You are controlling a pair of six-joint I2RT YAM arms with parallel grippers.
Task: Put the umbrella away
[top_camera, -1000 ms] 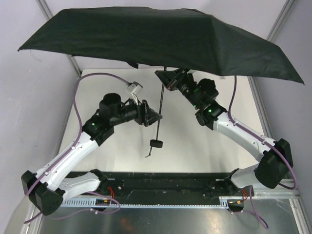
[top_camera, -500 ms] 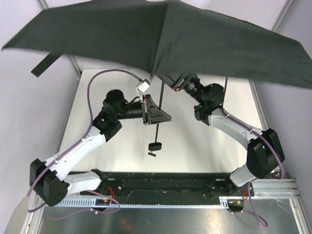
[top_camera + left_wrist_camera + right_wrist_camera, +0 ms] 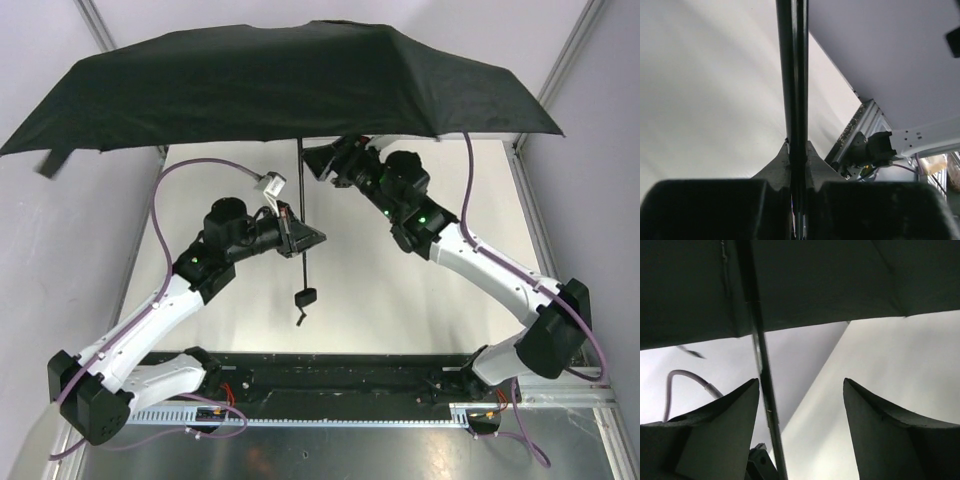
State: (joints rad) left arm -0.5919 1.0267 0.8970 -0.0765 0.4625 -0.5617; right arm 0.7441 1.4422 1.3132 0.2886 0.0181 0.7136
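Left hand [image 3: 301, 236]: clamped tight on the thin dark metal shaft [image 3: 792, 75] of the black folding umbrella [image 3: 290, 85], with its fingers [image 3: 775, 167] pinching from both sides.
Handle: the small black handle [image 3: 305, 296] hangs just below the left hand, over the white table [image 3: 400, 320].
Right hand [image 3: 801, 385]: jaws wide apart, gripping nothing. The shaft passes between them, just beside one finger [image 3: 725, 415]; whether they touch cannot be told.
Canopy: the matte black fabric canopy [image 3: 815, 280] is spread open above both hands.

White tabletop [image 3: 380, 310], pale lilac walls [image 3: 40, 250], aluminium posts [image 3: 95, 25] at far corners, black rail [image 3: 340, 375] along near edge.
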